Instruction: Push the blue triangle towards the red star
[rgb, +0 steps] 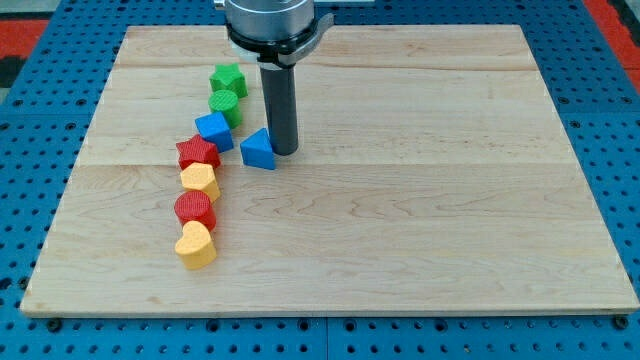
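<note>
Tip position: my tip (284, 152) rests on the board just at the view's right of the blue triangle (258, 150), touching it or nearly so.
Reason for placement: the red star (197, 153) lies to the view's left of the triangle, so a tip on the right side is set for a leftward shove, in my judgement.
Gripper state: none fitted; only a plain dark rod, nothing grasped.
Target gap: triangle near the star, not touching.
Neighbours: blue cube (214, 130) just above the star; green cylinder (224, 104) and green star (228, 78) higher; yellow hexagon (200, 181), red cylinder (195, 209), yellow heart (195, 245) below, in a curved chain.
Materials: blocks look ridged and matte; wooden board (420, 200) pale, with visible grain.
</note>
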